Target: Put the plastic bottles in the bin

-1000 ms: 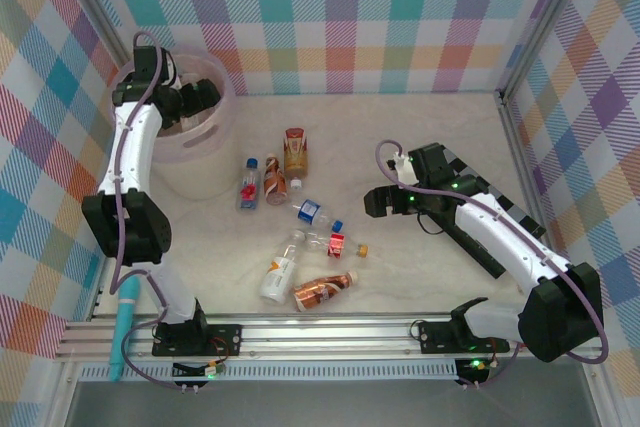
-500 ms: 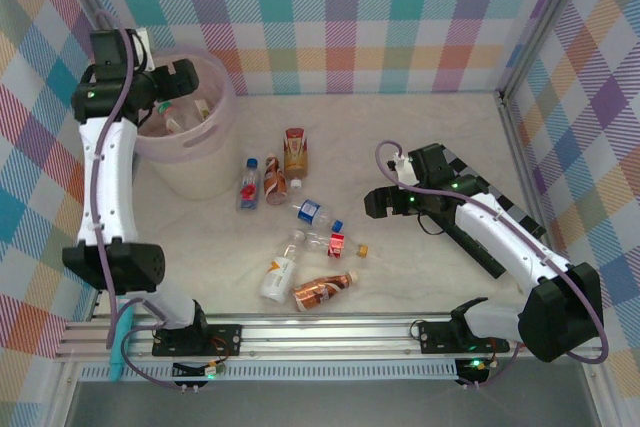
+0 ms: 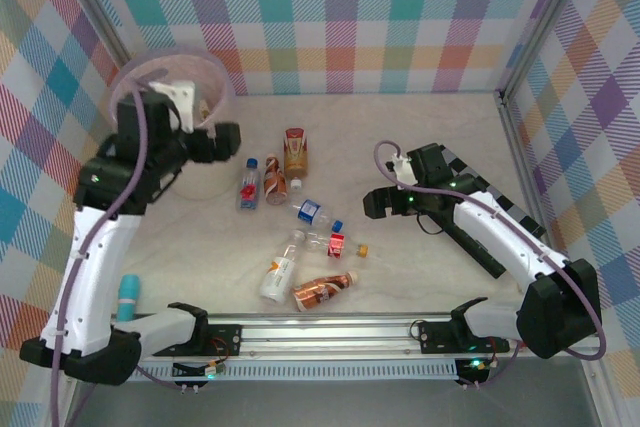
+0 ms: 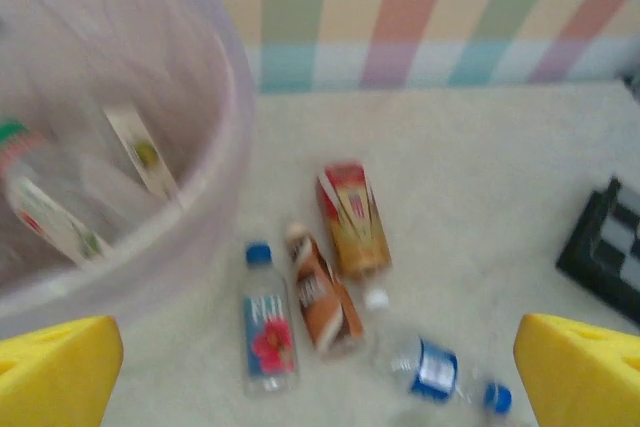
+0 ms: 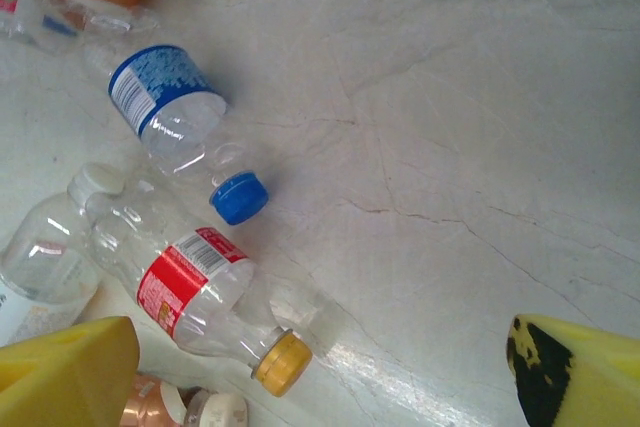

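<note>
Bin sits at the table's far-left corner, some bottles already inside. Left gripper hangs just beside it, fingers spread, empty. Right gripper, also spread w/ nothing between, hovers near the loose bottles mid-table. You're between picks, I'd say. Next: drop over one, e.g. the red-label bottle, and close across its body. The blue-label bottle prob. reads Fiji; other print is too blurred.

On the table, the bin stands far left with bottles inside, loose bottles scattered to its right
</note>
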